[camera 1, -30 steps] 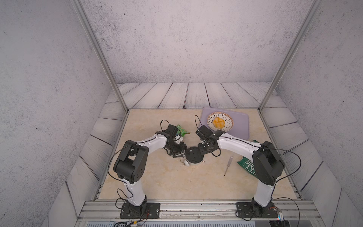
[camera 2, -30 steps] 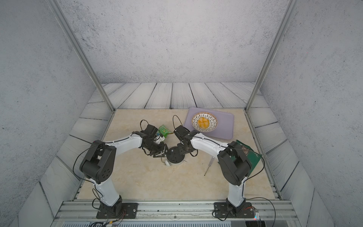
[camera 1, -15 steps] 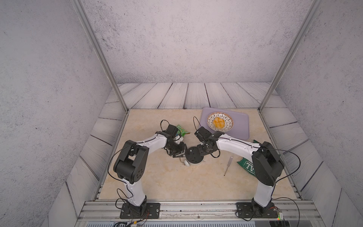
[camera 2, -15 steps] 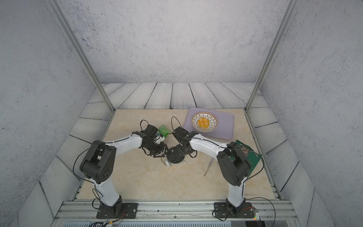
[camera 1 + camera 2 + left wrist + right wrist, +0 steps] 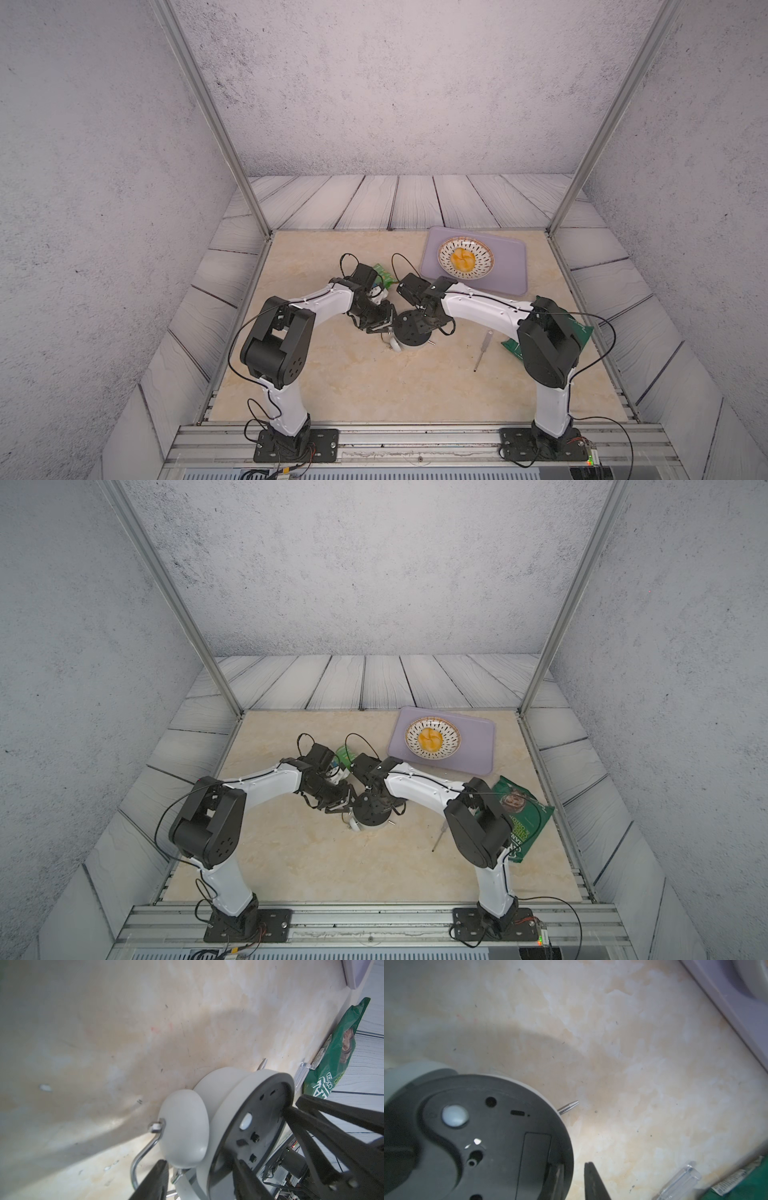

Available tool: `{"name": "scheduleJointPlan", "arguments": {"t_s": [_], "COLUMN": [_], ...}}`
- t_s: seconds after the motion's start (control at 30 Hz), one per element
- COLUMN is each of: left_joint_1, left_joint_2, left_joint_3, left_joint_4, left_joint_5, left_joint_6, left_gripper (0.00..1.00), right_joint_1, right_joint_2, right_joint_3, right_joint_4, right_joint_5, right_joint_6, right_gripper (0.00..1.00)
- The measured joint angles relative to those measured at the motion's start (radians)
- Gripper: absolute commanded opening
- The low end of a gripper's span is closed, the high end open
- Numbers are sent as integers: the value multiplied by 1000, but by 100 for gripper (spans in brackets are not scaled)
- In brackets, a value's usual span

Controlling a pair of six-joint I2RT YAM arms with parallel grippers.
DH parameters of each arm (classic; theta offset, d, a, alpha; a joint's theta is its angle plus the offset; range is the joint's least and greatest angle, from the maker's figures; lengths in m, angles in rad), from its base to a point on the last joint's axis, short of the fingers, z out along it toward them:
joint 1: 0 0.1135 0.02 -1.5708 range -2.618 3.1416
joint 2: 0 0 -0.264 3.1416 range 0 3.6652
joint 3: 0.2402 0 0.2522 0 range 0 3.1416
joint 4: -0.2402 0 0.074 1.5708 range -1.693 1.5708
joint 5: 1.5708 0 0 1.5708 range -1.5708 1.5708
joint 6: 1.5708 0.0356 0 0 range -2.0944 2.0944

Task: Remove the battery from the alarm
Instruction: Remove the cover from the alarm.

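Black back of round white twin-bell alarm clock (image 5: pixel 411 330) up, battery unseen, yet to extract; left gripper (image 5: pixel 199 1180) clamps it, right gripper (image 5: pixel 575 1180): I cannot tell

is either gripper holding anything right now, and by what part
The left gripper appears to clamp the alarm across its body beside a bell. The right gripper straddles the alarm's rim by the back hatch; a firm hold cannot be told.

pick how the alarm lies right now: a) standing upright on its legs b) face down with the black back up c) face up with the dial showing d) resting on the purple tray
b: in both top views the alarm shows its round black back upward, with the dial hidden.
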Motion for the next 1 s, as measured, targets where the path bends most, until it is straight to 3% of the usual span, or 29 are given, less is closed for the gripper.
{"name": "scheduleJointPlan", "arguments": {"t_s": [0.27, 1.0], "left_joint_1": [0, -10], "left_joint_2": [0, -3], "left_joint_3": [-8, -8], "left_joint_4": [13, 9], "left_joint_5": [15, -3], "left_joint_6": [-14, -17], "left_gripper": [53, 58], "right_joint_1": [13, -135], "right_joint_2": [-3, -171], "right_joint_3": [-30, -273], "right_joint_4": [30, 346], "right_joint_5": [5, -391], "right_joint_6": [12, 11], "right_gripper": [23, 24]}}
